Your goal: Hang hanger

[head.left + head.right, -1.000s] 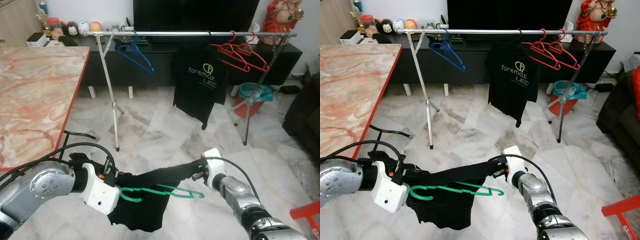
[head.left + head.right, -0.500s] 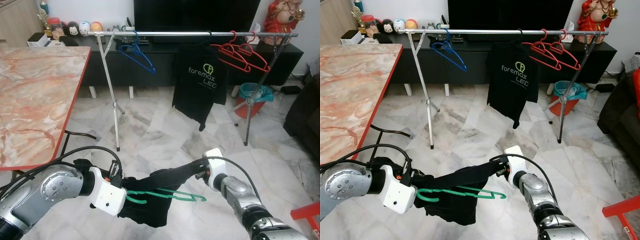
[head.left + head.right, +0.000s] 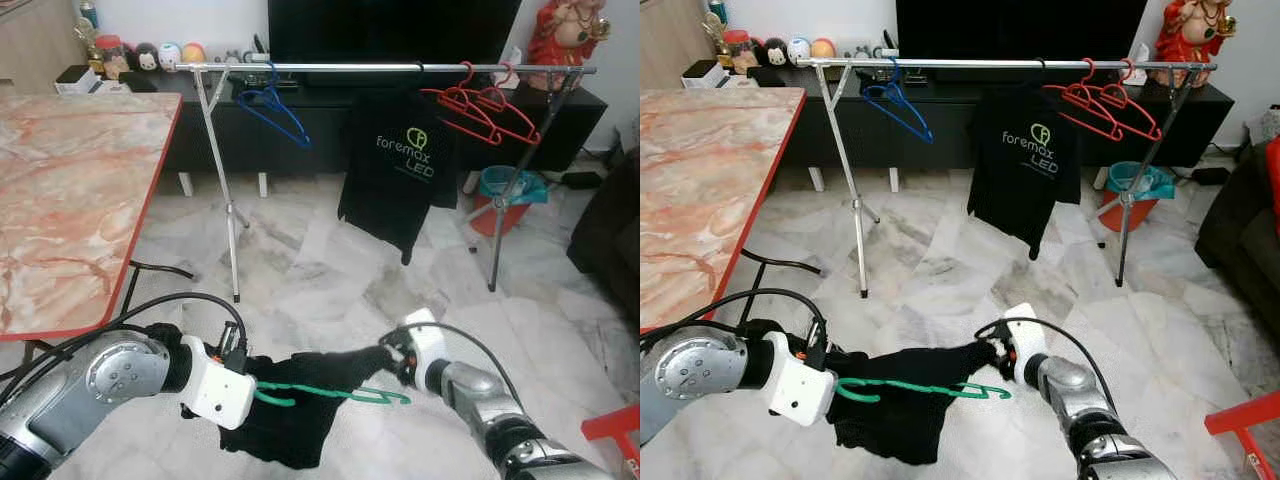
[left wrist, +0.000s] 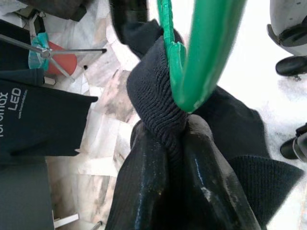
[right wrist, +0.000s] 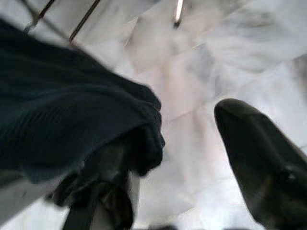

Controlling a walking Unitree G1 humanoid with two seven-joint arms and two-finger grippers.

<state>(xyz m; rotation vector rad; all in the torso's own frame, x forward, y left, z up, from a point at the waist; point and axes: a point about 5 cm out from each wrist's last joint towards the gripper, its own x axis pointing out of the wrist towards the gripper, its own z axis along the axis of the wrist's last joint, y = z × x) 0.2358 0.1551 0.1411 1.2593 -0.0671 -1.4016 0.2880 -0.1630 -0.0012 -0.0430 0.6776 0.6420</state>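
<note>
A green hanger (image 3: 330, 392) lies level low over the floor, threaded into a black garment (image 3: 300, 420) that droops from it. My left gripper (image 3: 250, 385) is shut on the hanger's end; in the left wrist view the green hanger (image 4: 211, 48) runs through the knit collar of the garment (image 4: 192, 167). My right gripper (image 3: 392, 358) is at the garment's other end, near the hanger's free shoulder end. In the right wrist view its fingers stand apart: one finger (image 5: 259, 163) is bare and the garment (image 5: 62, 124) covers the other side. The clothes rail (image 3: 400, 68) stands ahead.
On the rail hang a blue hanger (image 3: 272, 108), a black printed T-shirt (image 3: 395, 170) and two red hangers (image 3: 480, 105). A marble table (image 3: 70, 190) is on the left. A red bucket (image 3: 505, 195) and a dark sofa (image 3: 610, 230) are on the right.
My right gripper has dropped lower and come in towards the left one, so the garment, stretched between them before, now sags. The T-shirt on the rail has swung slightly.
</note>
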